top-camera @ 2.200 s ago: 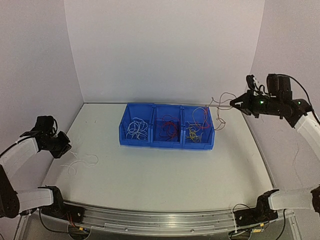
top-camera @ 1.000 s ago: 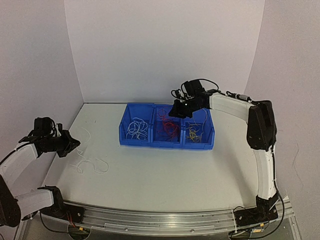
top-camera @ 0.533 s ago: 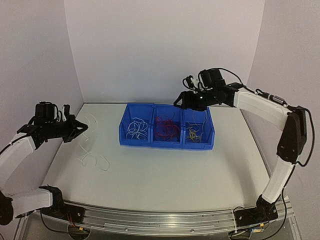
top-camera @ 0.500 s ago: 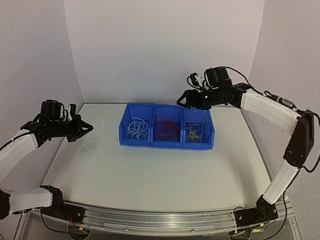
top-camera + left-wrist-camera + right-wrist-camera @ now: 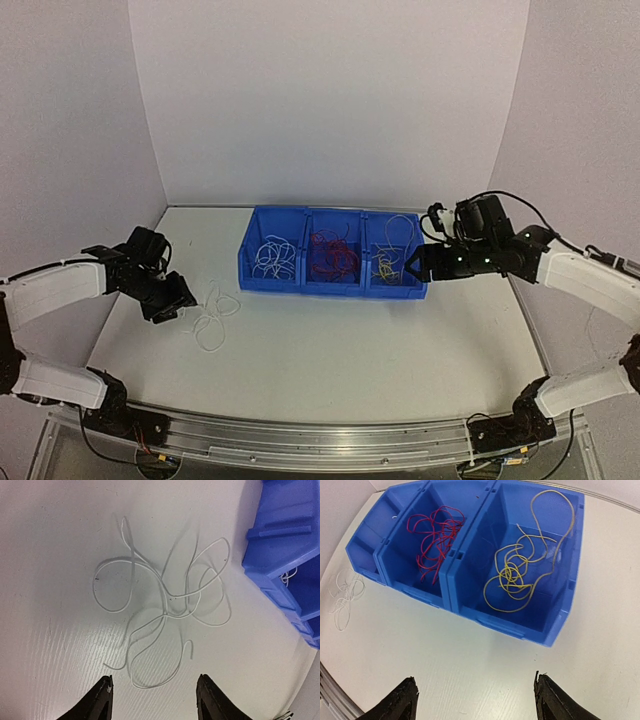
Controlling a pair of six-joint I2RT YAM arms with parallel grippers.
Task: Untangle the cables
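A loose tangle of white cables (image 5: 165, 600) lies flat on the table left of the blue bins (image 5: 300, 285). My left gripper (image 5: 155, 687) hovers just short of the tangle, open, with nothing between its fingers; from above the left gripper (image 5: 178, 305) sits beside the white cables (image 5: 213, 315). The bins hold more white cables (image 5: 272, 256), red cables (image 5: 432, 535) and yellow cables (image 5: 520, 575). My right gripper (image 5: 475, 685) is open and empty over bare table in front of the right bin; in the top view the right gripper (image 5: 411, 268) is at that bin's right front corner.
The three joined blue bins (image 5: 470, 612) stand mid-table toward the back. One yellow cable loops up against the right bin's back wall. White walls enclose the table on the left, back and right. The base rail (image 5: 320, 440) runs along the near edge.
The left arm came down toward the table and opened, leaving the white cables lying nearer the bins. The right arm drew back from above the bins to their right front, its jaws now wide.
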